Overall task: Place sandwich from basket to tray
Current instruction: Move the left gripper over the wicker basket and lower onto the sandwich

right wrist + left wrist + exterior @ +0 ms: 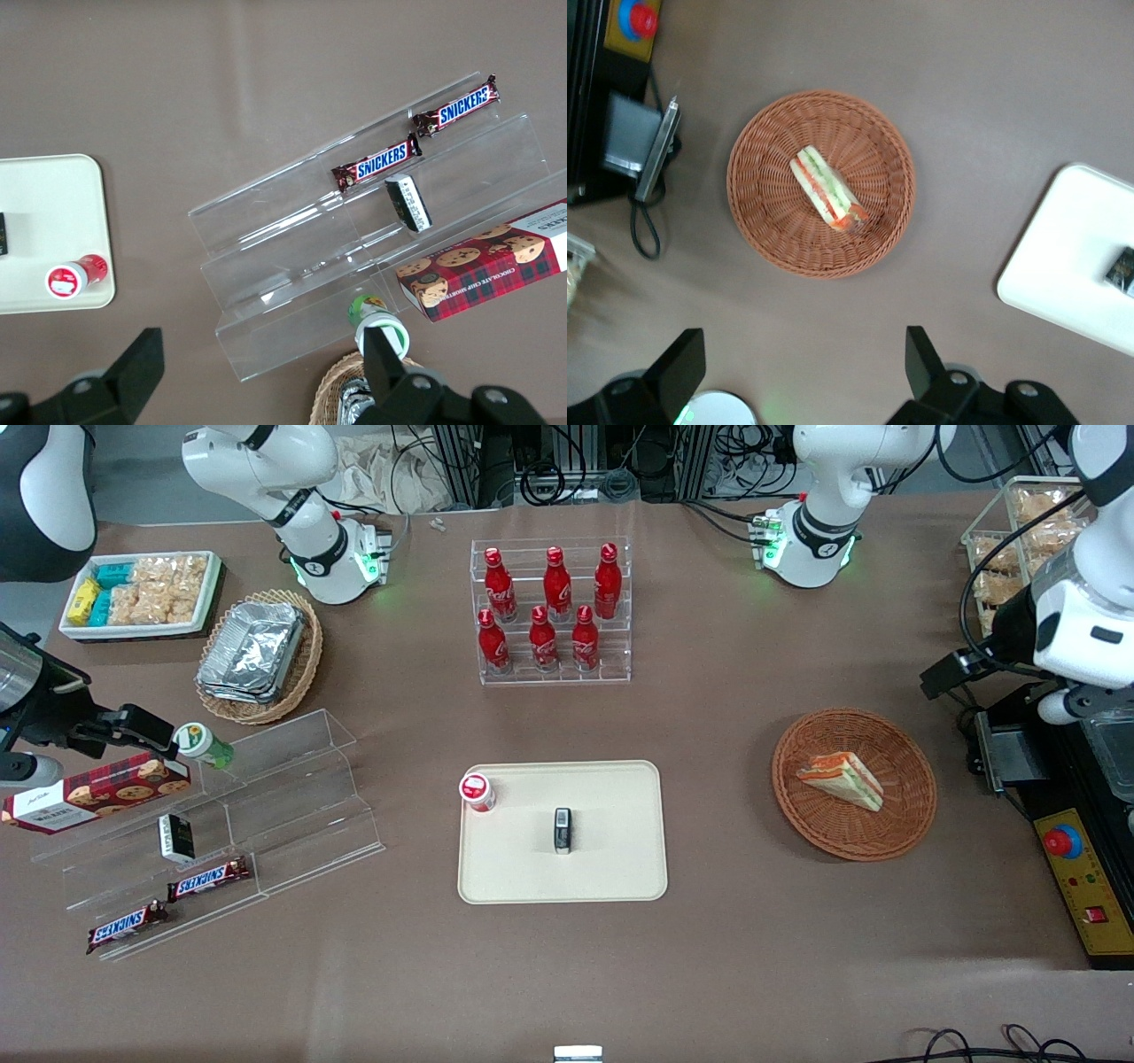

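Front view: sandwich lying on its side in the reddish-brown basket, toward the working arm's end of the brown counter. Cream tray at the middle of the counter, well apart from the basket, carrying a small red-capped jar at one corner and a small dark packet near its centre. Rack of red bottles farther from the camera than the tray. Pincer visible at the right in this view.

Left wrist view: pincer raised high above the counter, its two dark fingers spread wide apart with nothing between them. Basket seen from above, sandwich inside it near the centre, red and green filling showing. Corner of the tray near the basket but not touching.

Right wrist view: tray with the red-capped jar on it, beside a clear stepped stand holding two Snickers bars and a cookie box.
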### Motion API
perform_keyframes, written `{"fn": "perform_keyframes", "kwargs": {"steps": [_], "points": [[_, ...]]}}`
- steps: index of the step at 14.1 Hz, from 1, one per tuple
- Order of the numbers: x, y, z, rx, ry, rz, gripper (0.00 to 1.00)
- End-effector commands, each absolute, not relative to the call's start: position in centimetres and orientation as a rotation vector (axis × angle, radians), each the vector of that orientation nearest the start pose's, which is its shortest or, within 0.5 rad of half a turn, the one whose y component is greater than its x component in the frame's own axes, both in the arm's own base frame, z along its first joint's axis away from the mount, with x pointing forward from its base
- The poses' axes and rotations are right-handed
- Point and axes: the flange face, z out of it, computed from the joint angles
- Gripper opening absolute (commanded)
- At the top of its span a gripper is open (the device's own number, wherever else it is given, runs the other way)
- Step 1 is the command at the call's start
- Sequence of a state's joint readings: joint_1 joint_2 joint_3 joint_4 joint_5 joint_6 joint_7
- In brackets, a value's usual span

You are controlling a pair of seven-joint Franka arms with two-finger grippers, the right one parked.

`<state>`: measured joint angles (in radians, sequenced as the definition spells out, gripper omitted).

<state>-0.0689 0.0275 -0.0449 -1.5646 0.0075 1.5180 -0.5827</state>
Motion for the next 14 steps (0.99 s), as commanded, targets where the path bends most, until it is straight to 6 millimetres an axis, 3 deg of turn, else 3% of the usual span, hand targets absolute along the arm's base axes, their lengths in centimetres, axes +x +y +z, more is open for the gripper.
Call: {"fn": "perform_keyframes", "kwargs": {"steps": [1, 4, 6, 9, 14], "points": [[55.5, -4.6, 58.5, -2.942, -0.936, 0.142, 1.00], [55.4, -4.2, 54.2, -2.873, -1.115, 0.134, 1.00], [55.2, -2.7, 50.9, -2.851, -1.223, 0.126, 1.00], [54.8, -1.7, 45.0, -2.829, -1.329, 0.143, 1.00], [54.9, -2.1, 37.2, -2.795, -1.452, 0.138, 1.00]]}}
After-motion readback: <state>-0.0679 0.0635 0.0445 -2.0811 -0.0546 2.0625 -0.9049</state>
